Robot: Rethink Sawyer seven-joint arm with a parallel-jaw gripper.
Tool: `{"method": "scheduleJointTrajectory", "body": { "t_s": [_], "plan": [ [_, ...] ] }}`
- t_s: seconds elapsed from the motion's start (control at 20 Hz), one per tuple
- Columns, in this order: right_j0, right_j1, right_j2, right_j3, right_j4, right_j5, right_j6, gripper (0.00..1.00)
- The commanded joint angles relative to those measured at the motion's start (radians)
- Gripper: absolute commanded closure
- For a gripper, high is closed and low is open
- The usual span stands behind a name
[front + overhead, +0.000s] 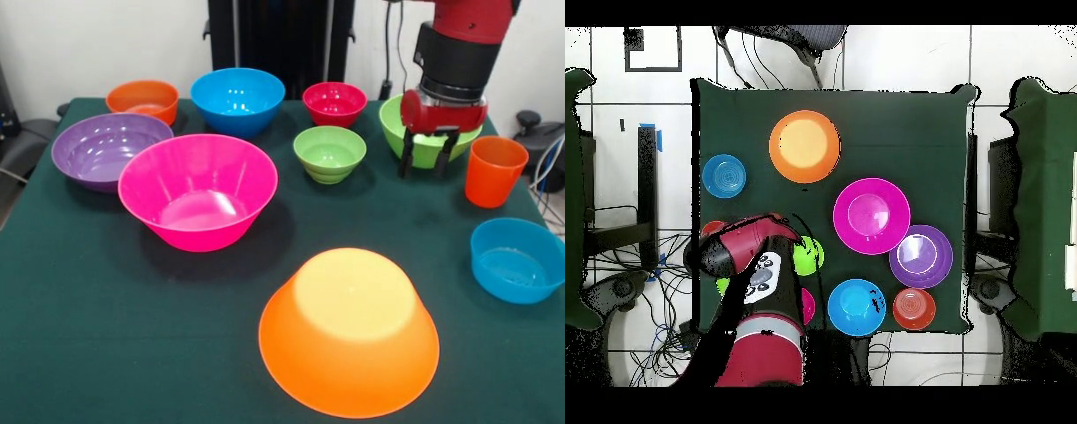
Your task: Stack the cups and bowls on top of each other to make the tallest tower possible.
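The largest orange bowl [349,331] lies rim down at the table's front; in the overhead view [804,146] nothing is on it. The orange-red cup [494,170] stands upright at the right. My gripper [426,166] hangs open and empty in front of the mid green bowl [433,132]. The pink bowl [198,190] [871,215], purple bowl [108,148], mid blue bowl [237,99], small orange bowl [143,99], small red bowl [335,102], small green bowl [329,152] and small blue bowl [516,259] stand rim up, the pink bowl's rim overlapping the purple bowl's. In the overhead view my arm [750,270] hides the gripper.
The dark green table [106,336] has black equipment and cables beyond its far edge. A chair [790,40] stands past the side opposite the robot's base.
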Motion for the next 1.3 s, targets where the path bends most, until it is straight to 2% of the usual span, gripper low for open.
{"method": "scheduleJointTrajectory", "body": {
  "t_s": [0.05, 0.6, 1.3],
  "plan": [
    [0.024, 0.049, 0.042, -0.062, 0.034, -0.057, 0.154, 0.0],
    [0.035, -0.014, 0.051, -0.018, 0.044, -0.028, 0.149, 0.0],
    [0.036, -0.05, 0.059, -0.011, 0.046, 0.01, 0.133, 0.0]
  ]
}}
